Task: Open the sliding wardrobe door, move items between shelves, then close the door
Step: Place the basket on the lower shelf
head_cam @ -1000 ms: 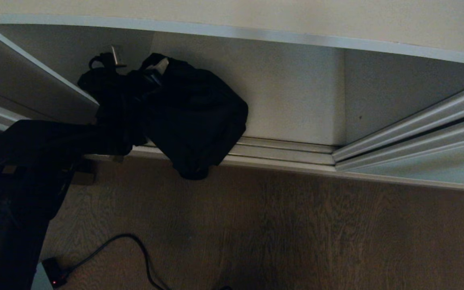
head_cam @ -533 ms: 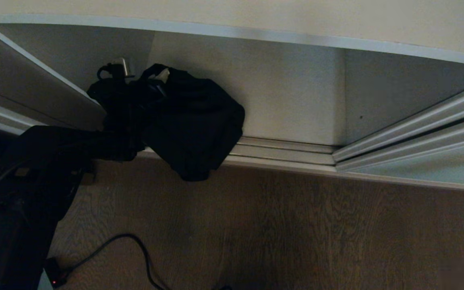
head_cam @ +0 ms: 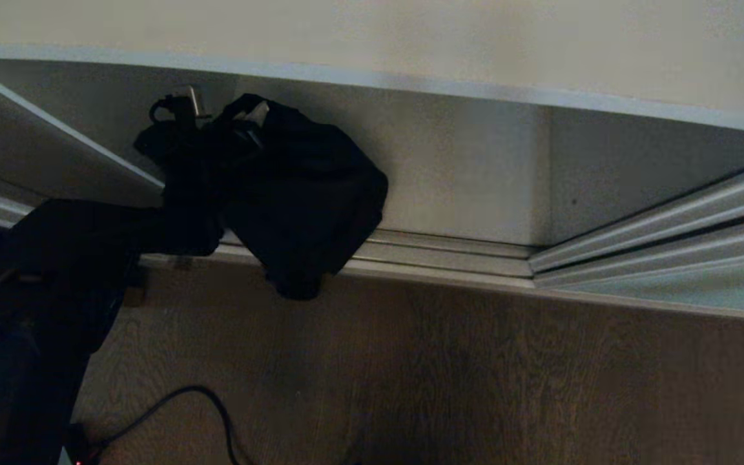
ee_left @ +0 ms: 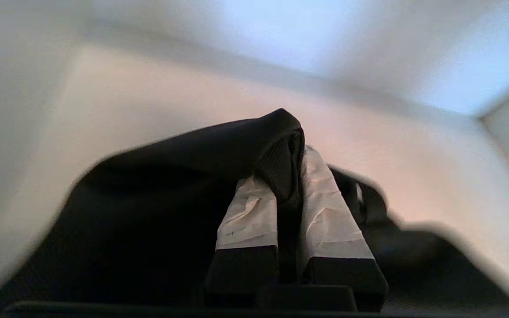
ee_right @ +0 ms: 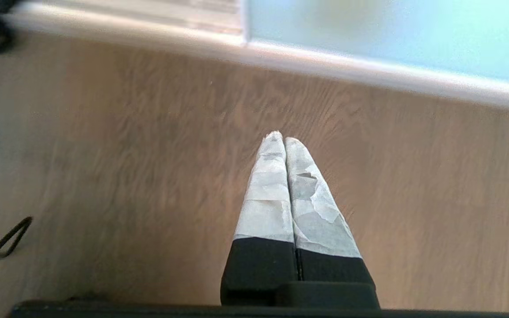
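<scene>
Bag [head_cam: 307,187]: shifted slightly left since the earlier frame, hanging across the wardrobe's bottom track [head_cam: 449,255], under the shelf [head_cam: 411,81]. Left gripper [ee_left: 287,176]: pinching the bag's fabric. Right gripper [ee_right: 281,139]: fingers pressed together over the floor [ee_right: 126,154], near the door [ee_right: 369,35].

A brown wooden floor [head_cam: 449,374] stretches across the foreground. A black cable [head_cam: 178,403] curls on it, ending near a small red light [head_cam: 78,462].
</scene>
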Motion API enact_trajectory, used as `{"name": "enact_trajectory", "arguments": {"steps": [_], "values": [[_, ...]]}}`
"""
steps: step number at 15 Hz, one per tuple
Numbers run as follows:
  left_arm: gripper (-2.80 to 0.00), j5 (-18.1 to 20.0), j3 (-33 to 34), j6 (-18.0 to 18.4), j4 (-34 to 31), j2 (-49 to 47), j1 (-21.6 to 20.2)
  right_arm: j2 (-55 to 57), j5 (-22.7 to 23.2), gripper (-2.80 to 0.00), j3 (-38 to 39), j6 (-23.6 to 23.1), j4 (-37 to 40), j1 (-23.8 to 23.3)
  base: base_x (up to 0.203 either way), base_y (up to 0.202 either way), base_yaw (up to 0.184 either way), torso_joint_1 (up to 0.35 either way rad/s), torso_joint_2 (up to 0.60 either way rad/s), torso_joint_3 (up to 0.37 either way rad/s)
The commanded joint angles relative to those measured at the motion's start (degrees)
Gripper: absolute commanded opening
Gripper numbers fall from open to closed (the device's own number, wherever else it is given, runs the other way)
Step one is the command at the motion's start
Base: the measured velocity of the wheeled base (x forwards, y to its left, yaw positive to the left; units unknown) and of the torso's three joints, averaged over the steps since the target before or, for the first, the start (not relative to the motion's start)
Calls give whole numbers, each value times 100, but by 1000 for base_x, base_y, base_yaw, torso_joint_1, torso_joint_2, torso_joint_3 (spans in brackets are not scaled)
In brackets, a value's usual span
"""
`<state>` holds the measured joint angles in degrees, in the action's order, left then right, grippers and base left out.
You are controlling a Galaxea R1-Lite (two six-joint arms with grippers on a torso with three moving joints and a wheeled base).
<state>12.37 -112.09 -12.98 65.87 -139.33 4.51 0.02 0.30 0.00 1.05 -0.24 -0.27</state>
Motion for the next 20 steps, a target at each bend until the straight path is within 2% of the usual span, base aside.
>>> {"name": "enact_trajectory", "arguments": {"steps": [1,3,6,8,10,13,17,20], "values": [[-280,11,3,-11,40,63,15,-11,5,-280,0,1,-2,0,196,-186,7,1,5,2],[-280,-7,3,-11,6,56,15,-11,5,-280,9,1,-2,0,194,-193,3,6,2,-1],[-280,-231,3,-109,-34,3,7,-11,5,-280,6,1,-2,0,139,-147,-5,3,2,1],[-280,-374,3,36,57,-15,-21,-11,5,-280,9,1,-2,0,6,-27,-5,1,1,-1],[-280,-341,-4,208,367,7,-116,-11,5,-280,7,1,-2,0,0,0,0,0,0,0],[-280,-340,-6,201,1345,144,-142,-11,5,-280,9,1,-2,0,0,0,0,0,0,0],[-280,-342,-4,569,1810,195,-171,-11,5,-280,7,1,-2,0,0,0,0,0,0,0],[-280,-378,3,678,1886,-14,-189,-11,5,-280,1,1,-2,0,0,0,0,0,0,0]]}}
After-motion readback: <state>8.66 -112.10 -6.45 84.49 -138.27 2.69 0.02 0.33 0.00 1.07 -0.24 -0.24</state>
